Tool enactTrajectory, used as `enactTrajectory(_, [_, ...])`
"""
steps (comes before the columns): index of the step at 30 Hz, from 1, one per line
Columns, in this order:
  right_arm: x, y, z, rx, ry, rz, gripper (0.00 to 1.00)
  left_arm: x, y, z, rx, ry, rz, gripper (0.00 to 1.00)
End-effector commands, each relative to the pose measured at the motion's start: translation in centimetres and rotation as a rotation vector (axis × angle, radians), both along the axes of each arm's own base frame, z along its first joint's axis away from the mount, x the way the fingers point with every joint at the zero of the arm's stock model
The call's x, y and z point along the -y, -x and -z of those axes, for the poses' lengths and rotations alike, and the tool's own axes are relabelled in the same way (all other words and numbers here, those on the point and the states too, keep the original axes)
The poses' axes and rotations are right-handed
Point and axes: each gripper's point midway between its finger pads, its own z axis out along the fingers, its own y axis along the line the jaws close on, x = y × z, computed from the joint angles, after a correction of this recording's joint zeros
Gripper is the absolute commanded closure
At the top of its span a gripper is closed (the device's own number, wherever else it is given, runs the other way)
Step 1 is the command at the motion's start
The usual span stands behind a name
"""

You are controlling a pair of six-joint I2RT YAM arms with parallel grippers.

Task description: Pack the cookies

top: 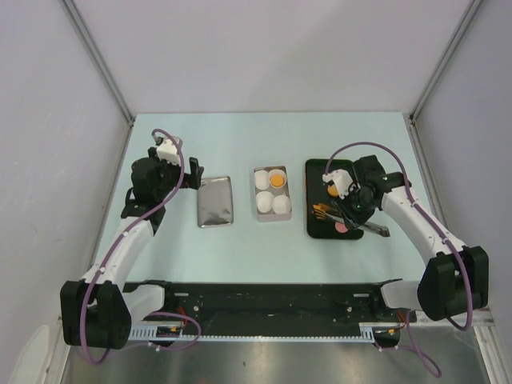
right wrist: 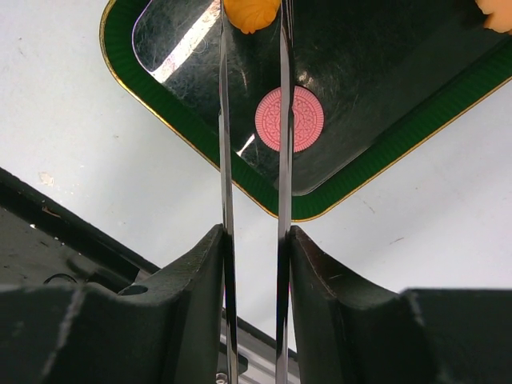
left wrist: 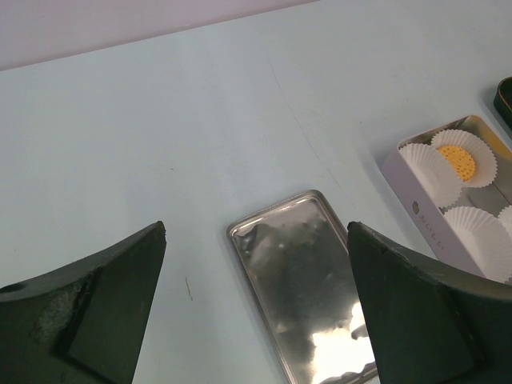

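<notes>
Over the tray [right wrist: 384, 150], right gripper [right wrist: 256, 240] squeezes tongs [right wrist: 225, 144]; left gripper [left wrist: 256, 228] wide; box logo [left wrist: 418, 210] unreadable.

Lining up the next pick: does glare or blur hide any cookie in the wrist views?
Right wrist: glare streak on the tray, clear of the sharp pink cookie. Left wrist: reflection on the silver lid; the orange cookie reads clearly.

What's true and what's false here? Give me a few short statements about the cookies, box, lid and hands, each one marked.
One cup in the box holds an orange cookie. True.
The pink cookie lies in the box. False: it lies on the tray.
The right hand grips tongs. True.
The left hand holds the lid. False: that hand is open, and the lid lies on the table.
</notes>
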Motion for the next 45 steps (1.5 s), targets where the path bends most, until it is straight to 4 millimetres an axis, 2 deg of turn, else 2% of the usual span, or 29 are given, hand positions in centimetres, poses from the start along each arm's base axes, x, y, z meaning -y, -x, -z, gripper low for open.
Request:
enactTrajectory(1, [0.3,-0.6,-0.7,0.040,0.007,0.014,0.63,0.3,-0.2,-0.9,0.050,-0.017,0.017,0.00])
enactTrajectory(5, [0.5,-0.8,-0.5,0.038,0.020,0.023,0.53,0.2,-0.1,-1.0,0.052,-0.016,0.017,0.00])
enactTrajectory(8, [0.6,-0.7,-0.2,0.026,0.026,0.028,0.50,0.2,-0.1,-1.1,0.057,-0.018,0.015,0.00])
enactTrajectory(16, [0.6,-0.7,0.2,0.009,0.032,0.035,0.48,0.2,-0.1,-1.1,0.057,-0.018,0.015,0.00])
enactTrajectory(21, [0.6,-0.6,0.6,-0.011,0.034,0.045,0.51,0.3,-0.1,-1.2,0.058,-0.015,0.016,0.00])
enactTrajectory(26, [0.6,-0.6,0.8,-0.022,0.039,0.050,0.61,0.2,0.0,-1.2,0.060,-0.016,0.016,0.00])
enactTrajectory(32, [0.7,-0.7,0.6,-0.010,0.043,0.048,0.68,0.2,0.0,-1.3,0.062,-0.015,0.013,0.00])
enactTrajectory(40, [0.5,-1.9,-1.0,0.077,0.016,0.064,0.71,0.3,-0.1,-1.2,0.058,-0.015,0.016,0.00])
enactTrajectory(45, [0.0,-3.0,-2.9,0.163,-0.031,0.074,0.72,0.2,-0.1,-1.3,0.061,-0.016,0.015,0.00])
